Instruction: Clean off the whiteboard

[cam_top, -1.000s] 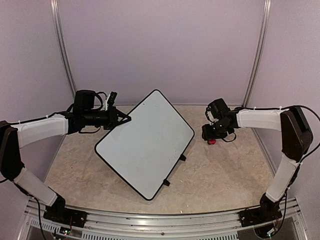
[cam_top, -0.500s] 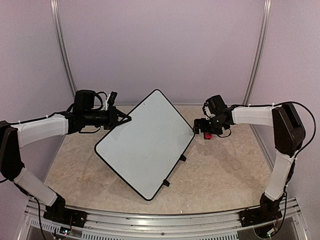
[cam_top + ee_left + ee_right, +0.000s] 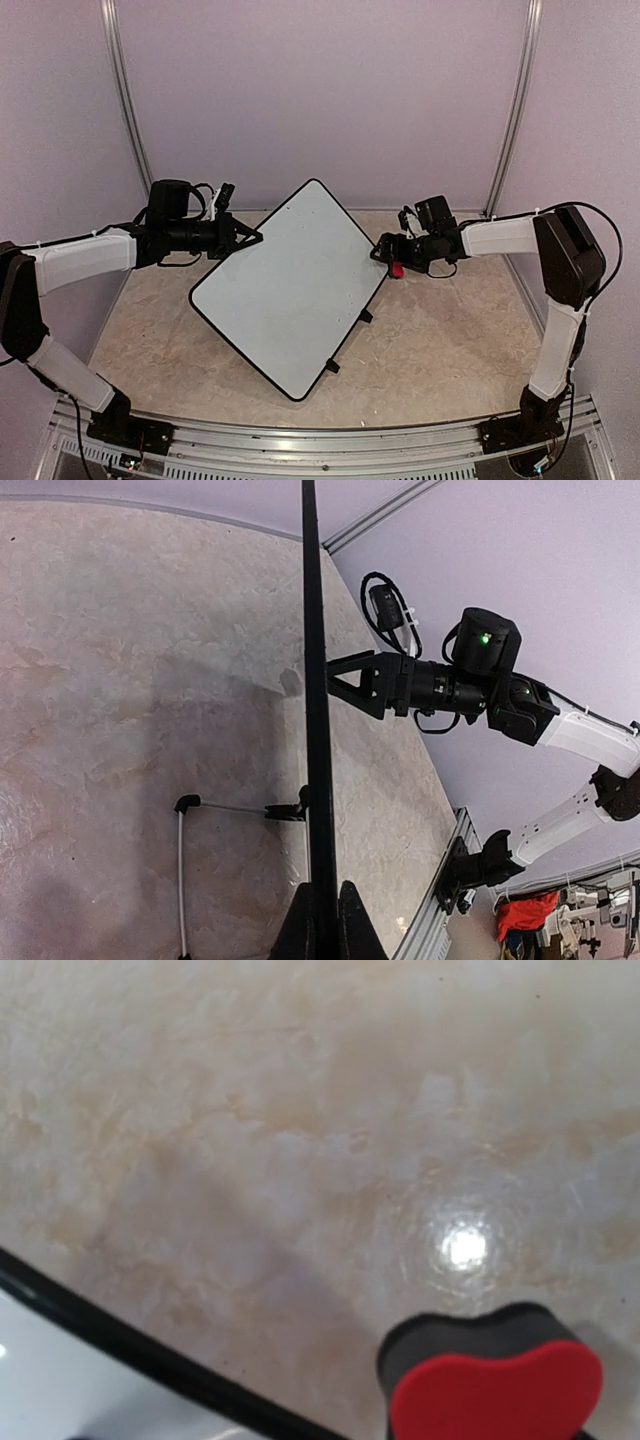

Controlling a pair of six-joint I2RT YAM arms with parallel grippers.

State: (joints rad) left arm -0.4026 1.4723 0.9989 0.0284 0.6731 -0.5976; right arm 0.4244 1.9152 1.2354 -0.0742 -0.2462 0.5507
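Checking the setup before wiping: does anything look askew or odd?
Yes: the whiteboard sits diagonal to the edges of the table, with the left claw pinching its far-left rim. It already looks clean; no writing shows from above.

White whiteboard [image 3: 290,295] with black rim, red eraser [image 3: 495,1395] with dark grey base, beige marbled table [image 3: 450,340], lilac walls [image 3: 320,90]

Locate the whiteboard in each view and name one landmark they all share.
Top external: whiteboard, tilted, centre, left gripper shut on its far-left edge.
Left wrist: edge-on, its black rim a vertical line mid-frame.
Right wrist: only an edge strip, bottom left.
Shared landmark: beige marbled tabletop.
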